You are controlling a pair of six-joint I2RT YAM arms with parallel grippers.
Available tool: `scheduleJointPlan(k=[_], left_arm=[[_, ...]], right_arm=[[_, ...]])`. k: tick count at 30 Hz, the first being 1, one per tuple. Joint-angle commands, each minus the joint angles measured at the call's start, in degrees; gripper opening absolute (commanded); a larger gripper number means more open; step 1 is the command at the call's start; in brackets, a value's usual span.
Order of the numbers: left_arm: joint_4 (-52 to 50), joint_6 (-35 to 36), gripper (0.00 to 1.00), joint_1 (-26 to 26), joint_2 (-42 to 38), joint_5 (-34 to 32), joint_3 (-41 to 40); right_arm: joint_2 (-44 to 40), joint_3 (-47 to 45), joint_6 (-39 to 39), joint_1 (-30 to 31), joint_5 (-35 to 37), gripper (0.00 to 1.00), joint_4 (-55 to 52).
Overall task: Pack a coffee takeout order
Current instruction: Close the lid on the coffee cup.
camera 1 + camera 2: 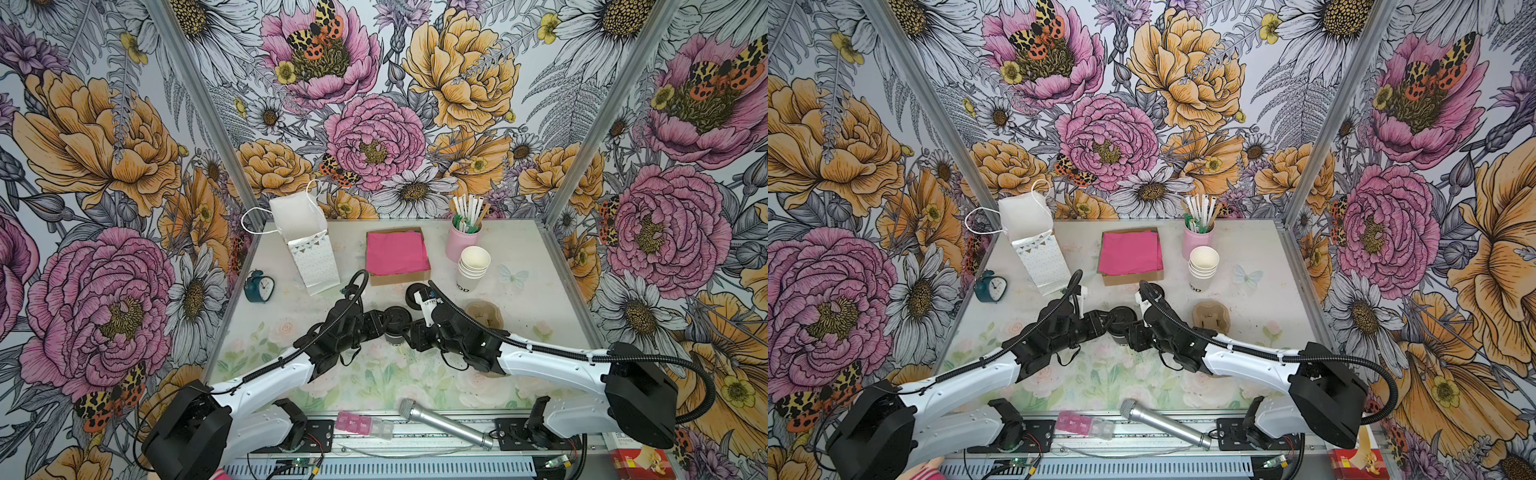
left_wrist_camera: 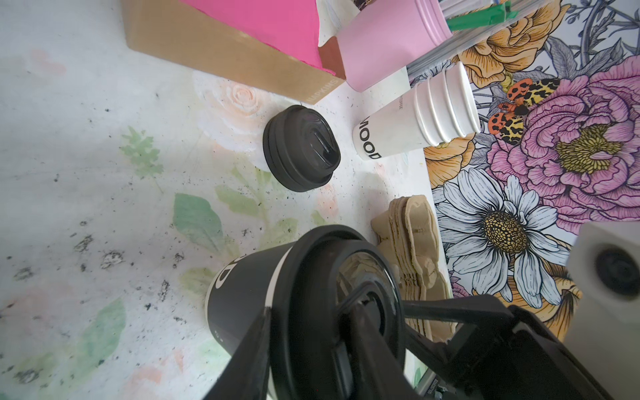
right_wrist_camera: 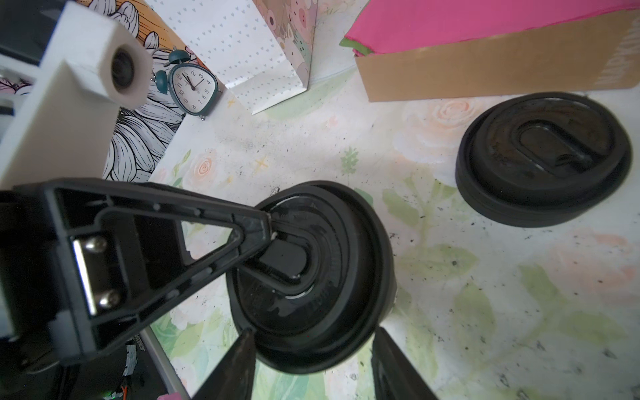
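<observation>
While half-open, left jaws touch, right jaws flank, the lid (image 3: 332, 263).

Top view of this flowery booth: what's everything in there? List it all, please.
gift bag: one, white, back left
alarm clock: one, teal, left edge
napkins: stack, pink on top, in the box
box: one, brown cardboard, back centre
tin: one, pink, back right, holding straws
paper cups: one stack, white, beside the tin
spare lids: small stack, black, in front of the box
carriers: stack, brown, right side
cup: one, shadowed, centre, wearing a black lid
microphone: one, silver, front rail
plastic case: one, pink and clear, front rail
left gripper: one, black, fingertip at the lid's top
right gripper: one, black, fingers flanking the cup
</observation>
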Motion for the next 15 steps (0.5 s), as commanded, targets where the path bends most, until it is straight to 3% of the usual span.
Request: scheduleJointPlan(k=[1,15], left_arm=[[-12.96,0.32,0.36,-2.97,4.32,2.03,-4.81],[-11.56,-1.64,0.35,-5.58,6.97,0.72,-5.58]], right_arm=[[2.42,-3.21,2.16,-1.53,3.57,0.53,-4.92],[1.82,-4.39,3.66,-2.75,1.99,0.52,-3.63]])
